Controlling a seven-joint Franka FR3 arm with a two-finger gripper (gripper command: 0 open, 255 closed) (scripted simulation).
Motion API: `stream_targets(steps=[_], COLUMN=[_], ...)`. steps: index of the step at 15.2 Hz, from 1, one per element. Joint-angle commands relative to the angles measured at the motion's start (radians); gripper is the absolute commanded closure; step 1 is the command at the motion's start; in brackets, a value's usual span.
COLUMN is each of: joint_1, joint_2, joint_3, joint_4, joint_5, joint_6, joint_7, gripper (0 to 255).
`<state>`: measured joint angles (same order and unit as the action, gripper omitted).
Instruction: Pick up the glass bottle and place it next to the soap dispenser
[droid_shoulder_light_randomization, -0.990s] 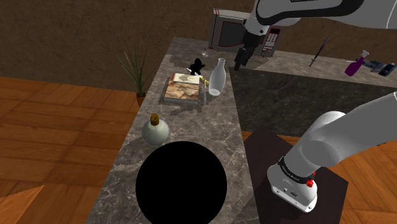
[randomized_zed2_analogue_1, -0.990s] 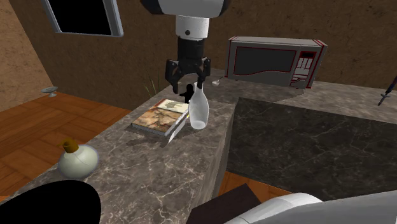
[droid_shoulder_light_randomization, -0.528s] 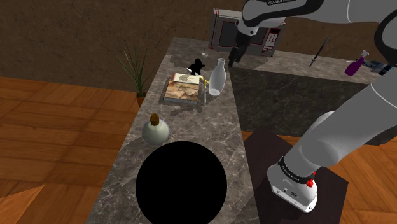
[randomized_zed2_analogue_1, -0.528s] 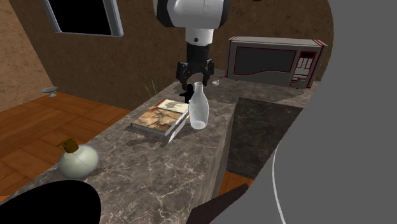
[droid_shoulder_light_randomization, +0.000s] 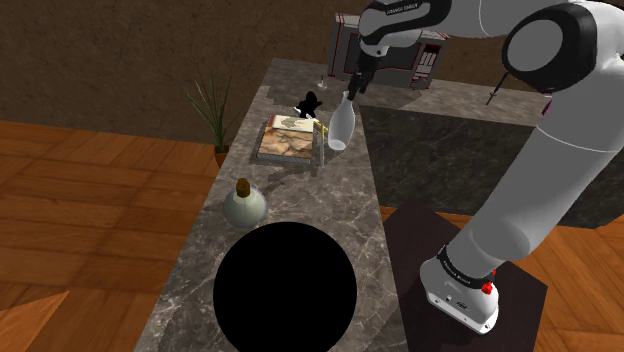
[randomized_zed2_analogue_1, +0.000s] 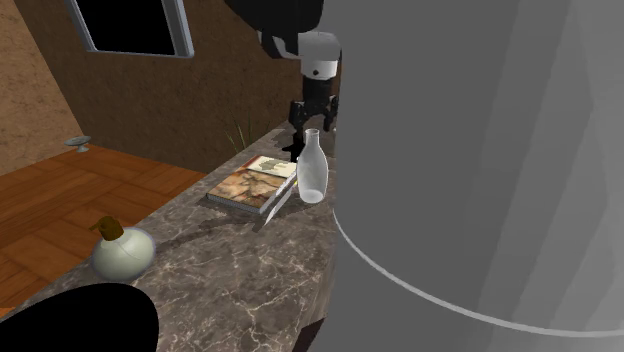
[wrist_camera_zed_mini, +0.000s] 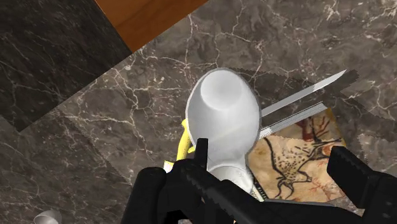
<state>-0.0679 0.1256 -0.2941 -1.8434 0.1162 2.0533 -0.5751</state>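
1. Gripper: jaws spread wide, poised over the neck of the pale bottle, evidently aligned for a top grasp.
2. Bottle: upright on the worktop, upper centre of the shoulder view, beside a book.
3. Soap dispenser: lower left, well apart.

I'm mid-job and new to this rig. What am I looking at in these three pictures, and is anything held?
It is one white robot arm on a box stand, with a black two-finger end effector. The shoulder view looks down over the marbled counter from beside the stand; the second exterior view looks along it, half blocked by the arm; the wrist view looks down past the fingers. On the counter are a clear glass bottle, a book beside it and a round soap dispenser. The end effector hovers just above the bottle, fingers apart. Nothing is held.
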Motion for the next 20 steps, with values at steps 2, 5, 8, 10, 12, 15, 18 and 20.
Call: stream_targets(steps=[2, 5, 8, 10, 12, 15, 18, 20], joint_1=[-0.022, -0.023, -0.024, -0.024, -0.024, -0.024, -0.024, -0.024], joint_2=[0.097, 0.112, 0.128, 0.137, 0.138, 0.138, 0.137, 0.137], joint_3=[-0.006, -0.003, -0.001, 0.001, 0.001, 0.001, 0.001, 0.001], joint_4=[0.105, 0.085, 0.066, 0.057, 0.058, 0.058, 0.058, 0.058], joint_5=[0.029, 0.036, 0.043, 0.048, 0.048, 0.048, 0.048, 0.048], joint_6=[-0.006, 0.029, 0.063, 0.081, 0.081, 0.081, 0.080, 0.080], joint_7=[-0.039, -0.043, -0.048, -0.051, -0.051, -0.051, -0.051, -0.051], gripper=[0, 0, 0, 0, 0, 0, 255, 255])
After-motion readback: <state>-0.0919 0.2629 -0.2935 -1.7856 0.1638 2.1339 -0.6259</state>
